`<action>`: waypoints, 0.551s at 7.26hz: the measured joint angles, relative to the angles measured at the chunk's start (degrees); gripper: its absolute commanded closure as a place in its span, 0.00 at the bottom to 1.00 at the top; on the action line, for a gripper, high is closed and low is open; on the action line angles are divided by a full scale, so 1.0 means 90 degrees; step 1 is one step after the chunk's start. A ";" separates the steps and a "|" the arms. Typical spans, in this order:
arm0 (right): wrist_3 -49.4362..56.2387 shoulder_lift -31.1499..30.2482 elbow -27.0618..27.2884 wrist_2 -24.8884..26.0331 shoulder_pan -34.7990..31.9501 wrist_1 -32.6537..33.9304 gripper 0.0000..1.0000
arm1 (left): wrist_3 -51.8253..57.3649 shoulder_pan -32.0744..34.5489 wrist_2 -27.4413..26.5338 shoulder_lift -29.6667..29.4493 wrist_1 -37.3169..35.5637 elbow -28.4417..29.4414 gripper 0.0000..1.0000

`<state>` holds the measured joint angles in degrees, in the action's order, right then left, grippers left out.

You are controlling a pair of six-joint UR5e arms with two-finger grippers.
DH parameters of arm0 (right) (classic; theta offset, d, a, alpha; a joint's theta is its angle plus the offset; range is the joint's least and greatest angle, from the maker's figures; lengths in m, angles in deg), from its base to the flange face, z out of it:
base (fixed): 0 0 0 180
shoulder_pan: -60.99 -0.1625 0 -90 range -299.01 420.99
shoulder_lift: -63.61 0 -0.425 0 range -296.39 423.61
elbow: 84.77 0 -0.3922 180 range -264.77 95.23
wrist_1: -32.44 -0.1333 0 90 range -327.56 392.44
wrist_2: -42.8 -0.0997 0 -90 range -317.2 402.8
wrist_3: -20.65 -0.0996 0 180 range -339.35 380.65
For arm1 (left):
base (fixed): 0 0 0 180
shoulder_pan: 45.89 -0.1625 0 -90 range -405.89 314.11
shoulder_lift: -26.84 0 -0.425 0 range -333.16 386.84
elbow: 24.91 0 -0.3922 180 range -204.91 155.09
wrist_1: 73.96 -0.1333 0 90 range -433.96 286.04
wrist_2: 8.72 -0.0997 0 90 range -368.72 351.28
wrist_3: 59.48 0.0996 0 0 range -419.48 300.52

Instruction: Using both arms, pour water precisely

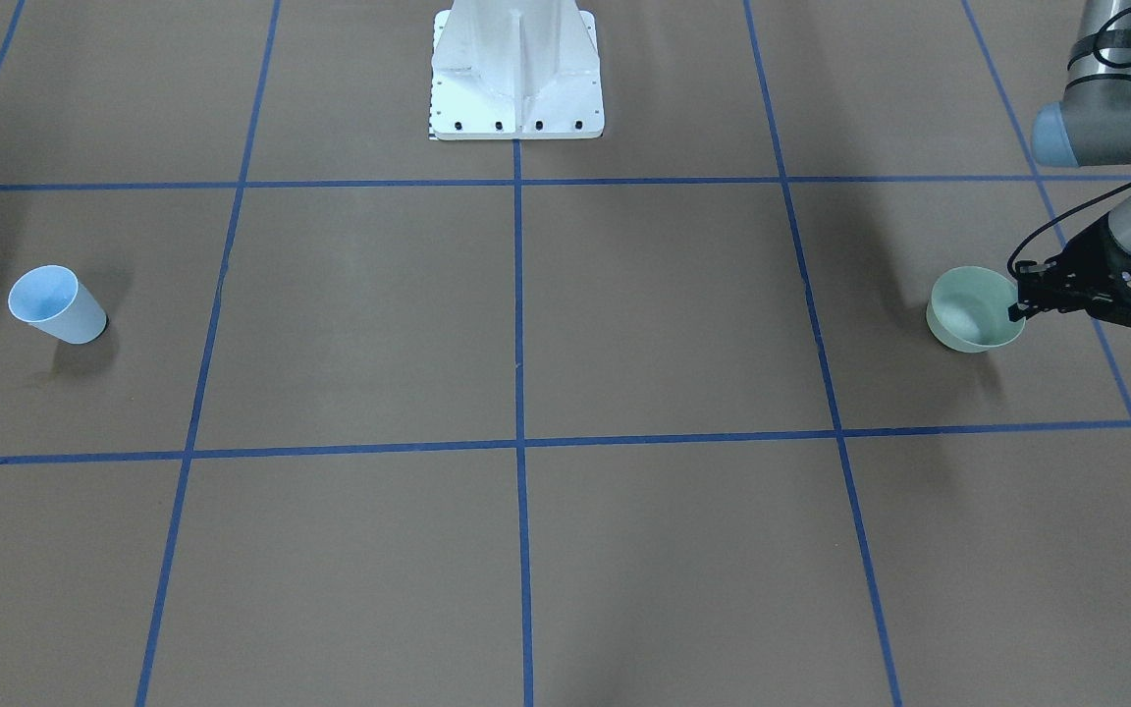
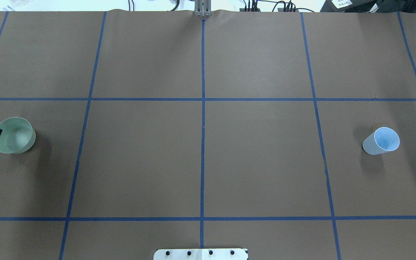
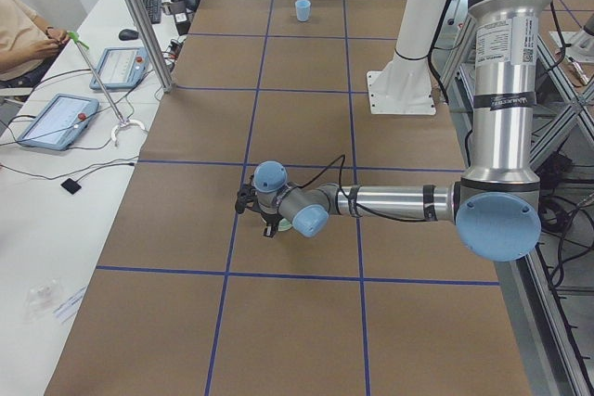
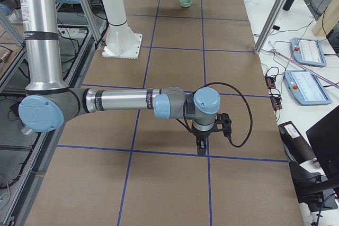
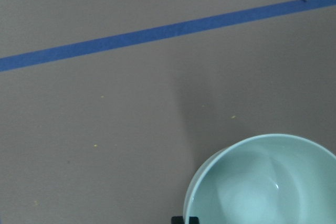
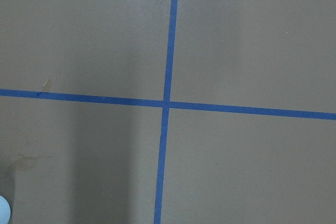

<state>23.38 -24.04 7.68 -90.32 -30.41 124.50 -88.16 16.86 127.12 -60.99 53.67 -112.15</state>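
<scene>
Brown paper tabletop [image 2: 265, 162] (blue tape grid [image 2: 203, 144])

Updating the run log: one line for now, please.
left gripper at green bowl rim, gripping it | right gripper above tape cross | blue cup untouched

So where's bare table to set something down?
The middle squares between the pale-green round bowl and the light-blue tapered cup, before the white pedestal base, are bare. Crowded only at the bowl's rim, where the left gripper sits.

I record the left gripper [image 1: 1019, 302] cropped by the overhead view's edge, its jaws closed on the bowl [image 1: 963, 322] rim. Right gripper [image 4: 202, 149]: jaws open. Water in bowl: not discernible.
</scene>
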 measured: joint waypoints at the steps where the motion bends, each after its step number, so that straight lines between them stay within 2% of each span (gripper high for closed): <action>1: 0.0000 -0.0004 0.0000 -0.0014 0.0000 0.0003 0.00 | -0.0258 0.0023 0.0206 -0.0092 -0.0106 -0.0179 1.00; 4: 0.0000 -0.0004 0.0001 -0.0030 0.0000 -0.0003 0.00 | -0.1926 -0.0094 0.0306 -0.1146 -0.0834 -0.0700 1.00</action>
<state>23.38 -24.08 7.69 -90.59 -30.41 124.47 -105.50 16.02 129.88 -71.30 46.16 -118.45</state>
